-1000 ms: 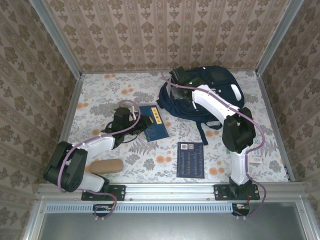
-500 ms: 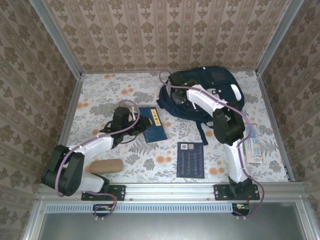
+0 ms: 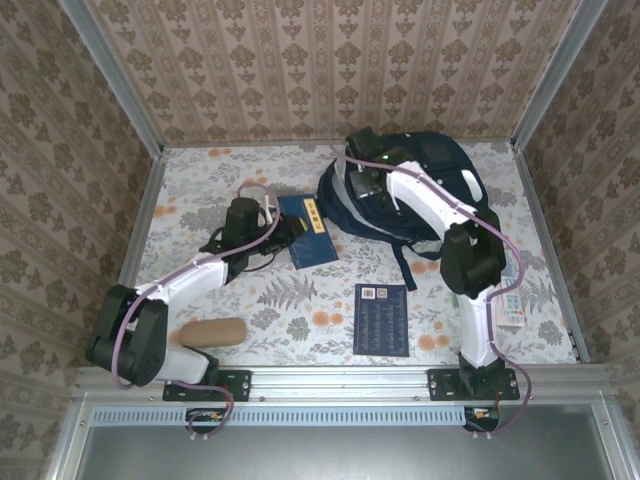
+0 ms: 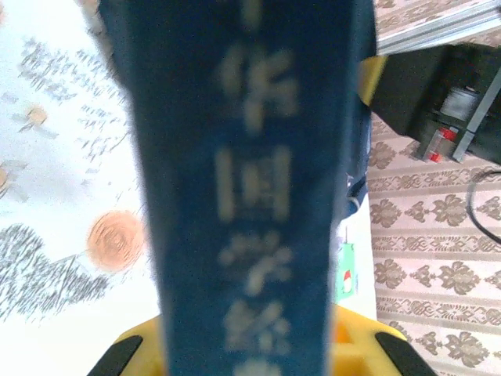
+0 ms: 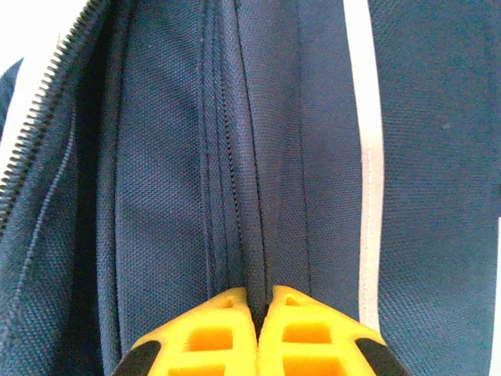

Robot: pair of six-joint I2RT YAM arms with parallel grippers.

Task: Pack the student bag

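Observation:
The student bag [image 3: 447, 168], a navy backpack with a white stripe [image 5: 365, 157], lies at the back right of the table. My right gripper [image 3: 358, 186] sits at its left edge, by the zipper. In the right wrist view my right gripper [image 5: 257, 304] is shut on a fold of the student bag [image 5: 164, 172]. My left gripper [image 3: 279, 232] is shut on the left edge of a blue book [image 3: 309, 232] just left of the bag. The blue book [image 4: 250, 157] with white characters runs up between the yellow fingers [image 4: 141, 345] in the left wrist view.
A dark blue booklet [image 3: 381, 318] lies flat in the front middle. A tan cylinder [image 3: 210, 332] rests by the left arm's base. A white and green packet [image 3: 511, 300] lies at the right, partly behind the right arm. Patterned walls enclose the table.
My right gripper has closed on the bag's fabric. My left gripper has carried the blue book farther back, toward the bag.

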